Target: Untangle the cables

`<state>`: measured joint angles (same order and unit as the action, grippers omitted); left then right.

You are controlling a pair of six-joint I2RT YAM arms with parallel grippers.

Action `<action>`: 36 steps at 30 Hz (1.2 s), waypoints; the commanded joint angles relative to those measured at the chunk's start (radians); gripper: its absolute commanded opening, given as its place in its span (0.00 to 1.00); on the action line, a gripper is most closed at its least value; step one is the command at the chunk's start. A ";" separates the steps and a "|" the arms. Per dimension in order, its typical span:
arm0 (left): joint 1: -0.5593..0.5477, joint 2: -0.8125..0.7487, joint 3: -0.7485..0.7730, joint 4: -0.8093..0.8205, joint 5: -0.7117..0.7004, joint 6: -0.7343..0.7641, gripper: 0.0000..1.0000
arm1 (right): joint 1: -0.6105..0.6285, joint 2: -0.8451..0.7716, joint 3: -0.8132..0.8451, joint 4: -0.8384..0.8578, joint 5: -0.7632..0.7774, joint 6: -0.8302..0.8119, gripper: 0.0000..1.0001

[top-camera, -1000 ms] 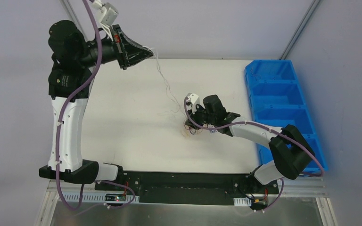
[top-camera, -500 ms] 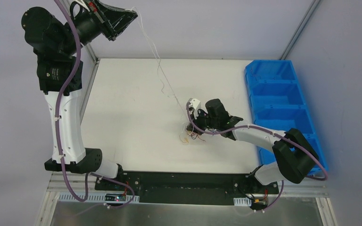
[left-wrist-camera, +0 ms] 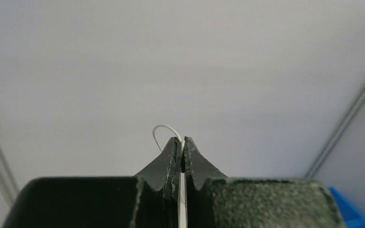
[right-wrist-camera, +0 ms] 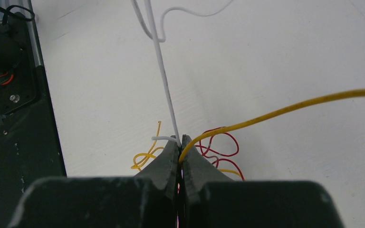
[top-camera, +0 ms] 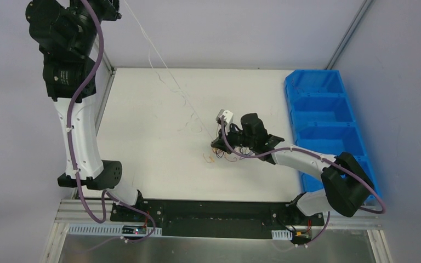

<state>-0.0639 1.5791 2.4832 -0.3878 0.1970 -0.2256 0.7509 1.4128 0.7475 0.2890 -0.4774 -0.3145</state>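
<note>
Hair-thin flexible cables (top-camera: 223, 157), glossy, coated in yellow, red and white: a small looped clump is hanging from the right gripper over the middle of the matte white tabletop (top-camera: 142, 142). The smooth white strand (right-wrist-camera: 164, 78) is stretching taut up to the left gripper (left-wrist-camera: 184, 145), whose grainy black jaws are pinching it shut. The right gripper (right-wrist-camera: 181, 142) is clamping closed on the clump, with the white strand and a curved yellow strand (right-wrist-camera: 285, 111) emerging at its tips. A blue plastic compartment bin (top-camera: 320, 109) is sitting along the right edge.

Colours here: white cable (right-wrist-camera: 164, 80), yellow cable (right-wrist-camera: 285, 109), red cable (right-wrist-camera: 222, 133). Table (top-camera: 142, 137) is plain white and the bins (top-camera: 320, 104) are bright blue. Fingers (right-wrist-camera: 164, 164) are black, kinda speckled. Arms (top-camera: 82, 142) are part black, part white.
</note>
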 commanded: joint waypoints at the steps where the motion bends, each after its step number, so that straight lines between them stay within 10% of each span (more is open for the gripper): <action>1: 0.027 -0.023 0.102 0.441 -0.364 0.238 0.00 | -0.003 0.024 -0.058 -0.319 -0.015 0.064 0.00; 8: 0.051 0.004 0.090 0.470 -0.458 0.412 0.00 | -0.066 -0.028 0.010 -0.528 -0.067 0.115 0.00; 17: 0.082 -0.109 -0.163 0.509 -0.067 0.015 0.00 | -0.261 0.010 0.053 -0.698 -0.010 -0.014 0.20; 22: 0.051 -0.150 -0.319 0.547 0.388 -0.406 0.00 | -0.303 -0.023 0.144 -0.829 -0.031 -0.138 0.52; 28: -0.138 -0.285 -0.628 0.477 0.551 -0.343 0.00 | -0.303 -0.120 0.466 -1.008 -0.141 -0.090 0.89; 36: -0.265 -0.323 -0.799 0.403 0.592 -0.331 0.00 | -0.246 -0.136 0.785 -0.969 -0.179 0.089 0.99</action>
<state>-0.2836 1.2736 1.7340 0.0143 0.7315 -0.5396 0.4545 1.2835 1.4101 -0.6895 -0.6186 -0.3511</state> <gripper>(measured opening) 0.010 0.993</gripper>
